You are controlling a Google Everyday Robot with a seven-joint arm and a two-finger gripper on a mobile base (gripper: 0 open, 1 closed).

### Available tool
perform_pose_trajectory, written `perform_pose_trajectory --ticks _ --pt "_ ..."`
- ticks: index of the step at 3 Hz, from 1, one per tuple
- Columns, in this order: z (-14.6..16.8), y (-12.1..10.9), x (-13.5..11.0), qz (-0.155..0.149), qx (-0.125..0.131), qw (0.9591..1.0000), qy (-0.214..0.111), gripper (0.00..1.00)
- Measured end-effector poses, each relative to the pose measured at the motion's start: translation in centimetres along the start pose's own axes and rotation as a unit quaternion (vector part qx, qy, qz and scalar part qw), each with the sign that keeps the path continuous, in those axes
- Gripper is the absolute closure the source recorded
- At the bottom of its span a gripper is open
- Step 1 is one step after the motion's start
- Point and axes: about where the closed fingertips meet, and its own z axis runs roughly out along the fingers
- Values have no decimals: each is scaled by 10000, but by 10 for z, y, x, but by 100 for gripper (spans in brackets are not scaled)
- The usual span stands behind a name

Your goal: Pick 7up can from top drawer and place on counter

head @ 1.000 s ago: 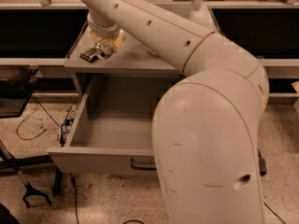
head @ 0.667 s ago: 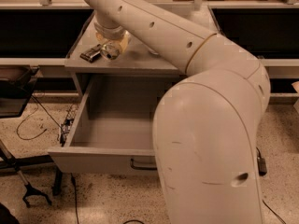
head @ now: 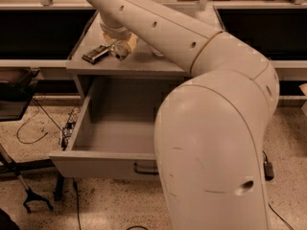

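Note:
My gripper (head: 118, 40) hangs low over the left part of the grey counter (head: 144, 63), at the end of my arm, which reaches in from the right. A pale rounded part with a silvery round end (head: 120, 49) is part of it. The 7up can lies on the counter, just left of my gripper. The top drawer (head: 103, 164) is pulled wide open below the counter, its dark pull handle (head: 144, 168) on the front panel. The visible part of its floor holds nothing; my arm hides its right side.
My arm's big white shoulder (head: 211, 162) fills the right foreground. Dark recessed bays (head: 38, 32) flank the counter. Cables (head: 33, 128) and a dark stand foot (head: 36, 200) lie on the speckled floor at left.
The gripper has barely shifted over the counter's left part. The drawer has stayed open.

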Motion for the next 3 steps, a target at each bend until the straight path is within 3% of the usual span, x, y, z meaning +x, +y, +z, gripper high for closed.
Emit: perform_pose_trajectory --ticks 3 --pt "4 -8 4 -118 -184 9997 102 11"
